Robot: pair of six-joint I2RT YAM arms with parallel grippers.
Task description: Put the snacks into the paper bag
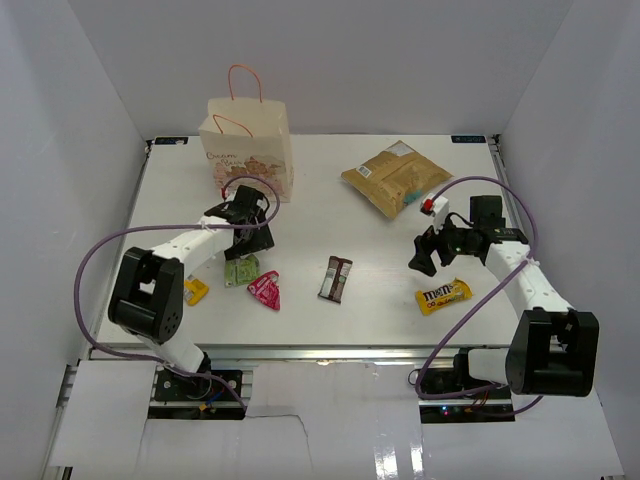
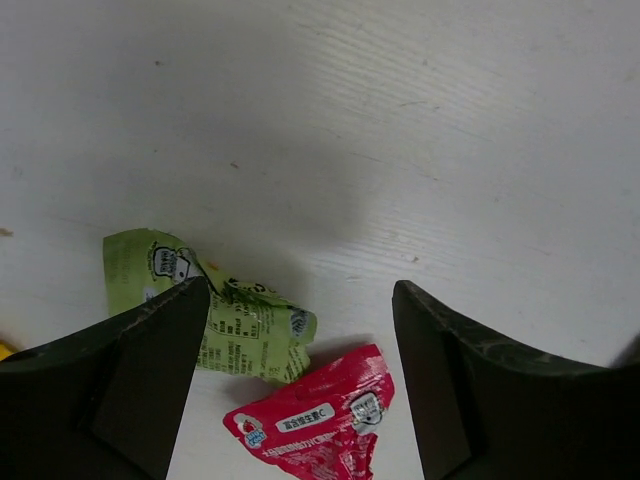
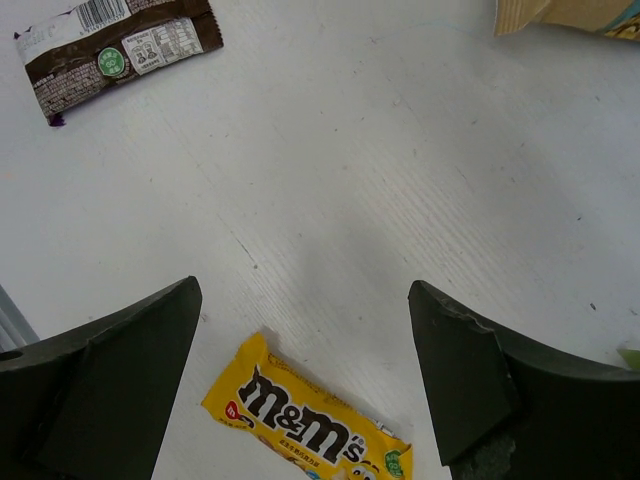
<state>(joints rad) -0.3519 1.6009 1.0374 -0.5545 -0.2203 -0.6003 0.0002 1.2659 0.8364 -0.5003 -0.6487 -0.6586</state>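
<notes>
Your left gripper [image 2: 300, 290]: wide open, empty, seemingly poised for green packet [image 2: 240, 325] at 7 o'clock; right gripper [image 3: 302, 288] likewise, M&M's packet [image 3: 305, 420] at 6 o'clock.

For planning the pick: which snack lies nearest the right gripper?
The yellow M&M's packet, just beside the right gripper; the dark brown bar wrapper lies farther away.
</notes>
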